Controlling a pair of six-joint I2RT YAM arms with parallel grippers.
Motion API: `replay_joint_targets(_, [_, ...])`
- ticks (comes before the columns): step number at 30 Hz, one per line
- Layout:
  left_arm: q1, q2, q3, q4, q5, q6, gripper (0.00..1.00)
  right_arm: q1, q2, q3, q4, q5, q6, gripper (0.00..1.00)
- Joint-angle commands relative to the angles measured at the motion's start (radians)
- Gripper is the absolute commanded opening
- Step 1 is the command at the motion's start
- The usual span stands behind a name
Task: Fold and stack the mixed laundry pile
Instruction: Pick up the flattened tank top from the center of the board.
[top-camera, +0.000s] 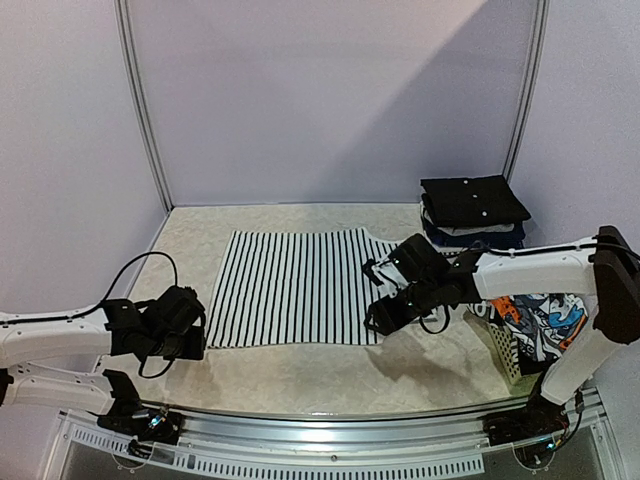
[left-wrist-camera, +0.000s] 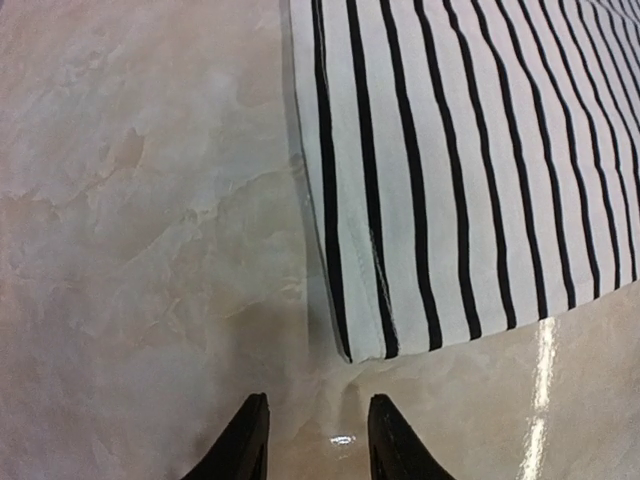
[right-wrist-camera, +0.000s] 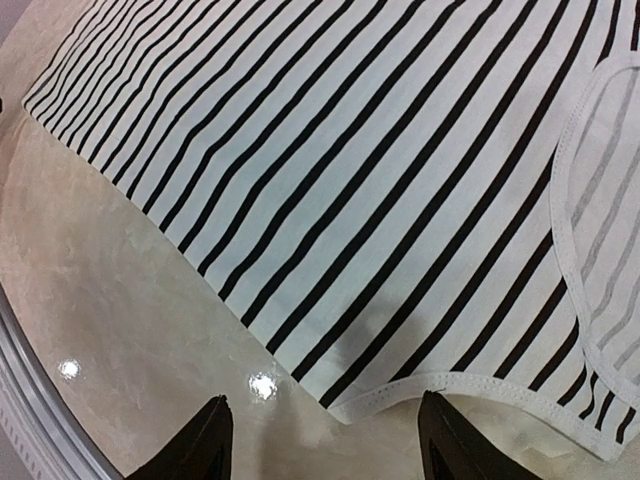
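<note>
A white garment with thin black stripes (top-camera: 295, 285) lies flat on the table's middle. My left gripper (top-camera: 190, 338) is open and empty just off its near left corner (left-wrist-camera: 365, 345), fingers apart on bare table (left-wrist-camera: 318, 440). My right gripper (top-camera: 385, 315) is open and empty over the garment's near right corner, beside its white neckline trim (right-wrist-camera: 470, 385); the wrist view shows the wide gap (right-wrist-camera: 325, 440). A garment with orange, blue and black print (top-camera: 545, 320) sits in the white lattice basket (top-camera: 505, 350) at the right.
A stack of folded dark garments (top-camera: 472, 212) lies at the back right. The marble-look table (top-camera: 300, 375) meets a metal rail at its near edge. Purple walls enclose the back and sides.
</note>
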Motion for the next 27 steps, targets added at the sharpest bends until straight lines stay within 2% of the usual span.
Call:
replay_joint_targets(1, [-0.015, 0.022, -0.019, 0.085, -0.02, -0.023, 0.33, 0.018, -0.064, -0.071, 0.045, 0.052, 0.056, 0.64])
replay_joint_targets(5, [-0.012, 0.1, -0.018, 0.17, 0.001, -0.011, 0.31, 0.02, -0.089, -0.111, 0.072, 0.046, 0.076, 0.64])
replay_joint_targets(11, [-0.009, 0.254, 0.029, 0.188, -0.024, 0.001, 0.27, 0.021, -0.093, -0.117, 0.068, 0.045, 0.077, 0.64])
replay_joint_targets(21, [-0.009, 0.279, -0.004, 0.255, -0.005, 0.006, 0.17, 0.023, -0.107, -0.122, 0.064, 0.041, 0.075, 0.65])
replay_joint_targets(25, [-0.01, 0.273, -0.014, 0.279, -0.002, 0.022, 0.09, 0.034, -0.098, -0.128, 0.06, 0.044, 0.079, 0.65])
replay_joint_targets(27, [-0.013, 0.262, -0.015, 0.278, 0.007, 0.024, 0.01, 0.043, -0.091, -0.134, 0.061, 0.046, 0.088, 0.65])
